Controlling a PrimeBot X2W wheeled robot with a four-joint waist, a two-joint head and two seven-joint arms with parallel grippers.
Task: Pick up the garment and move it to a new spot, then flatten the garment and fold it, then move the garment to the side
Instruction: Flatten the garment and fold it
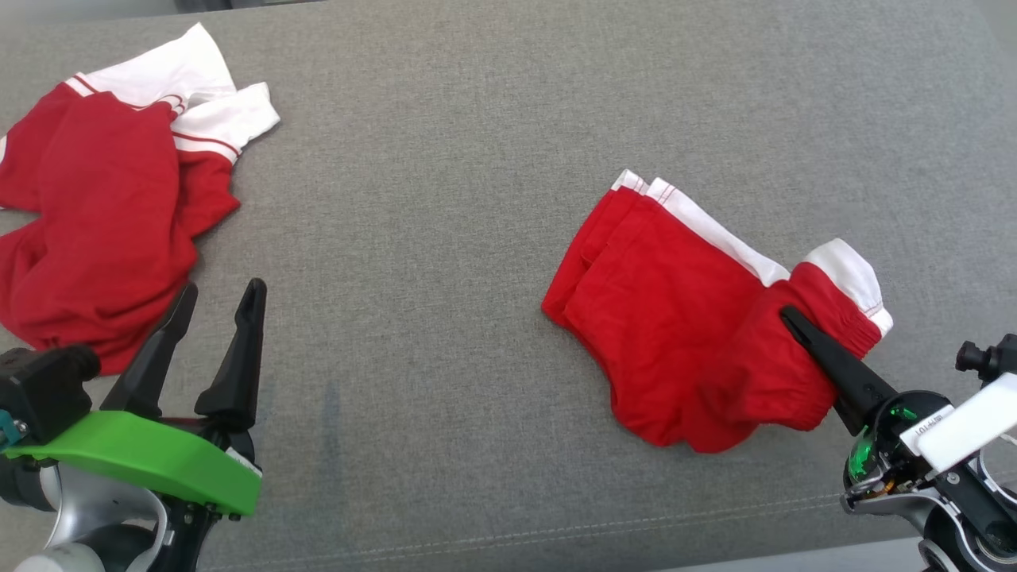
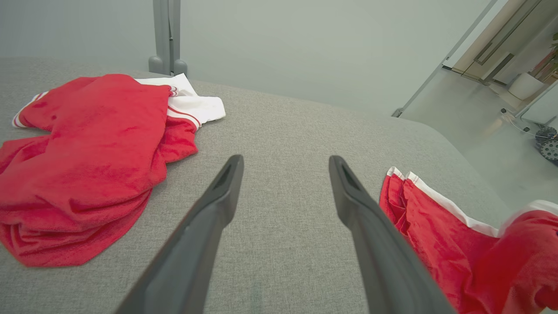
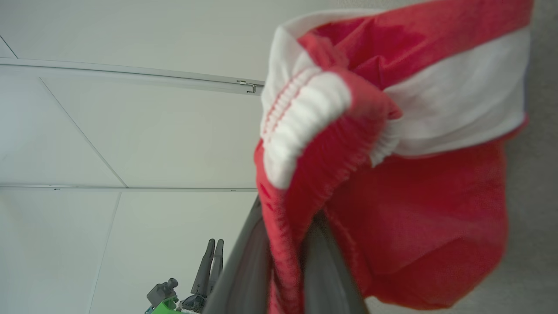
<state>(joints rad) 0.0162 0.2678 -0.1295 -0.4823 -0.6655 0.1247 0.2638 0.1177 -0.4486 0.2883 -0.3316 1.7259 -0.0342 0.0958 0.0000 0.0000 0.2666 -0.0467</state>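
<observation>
Clamping red shorts (image 1: 675, 318) waistband, right end effector (image 1: 790, 318); long axis diagonal (hems far-left); left end effector (image 1: 221, 292) spread.

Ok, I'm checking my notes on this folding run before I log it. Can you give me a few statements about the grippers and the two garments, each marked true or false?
1. The right gripper is shut on the folded garment. True.
2. The left gripper holds the crumpled garment. False: it is open and empty, beside that garment.
3. Both garments are red with white trim. True.
4. The two garments overlap. False: bare gray cushion lies between them.
</observation>
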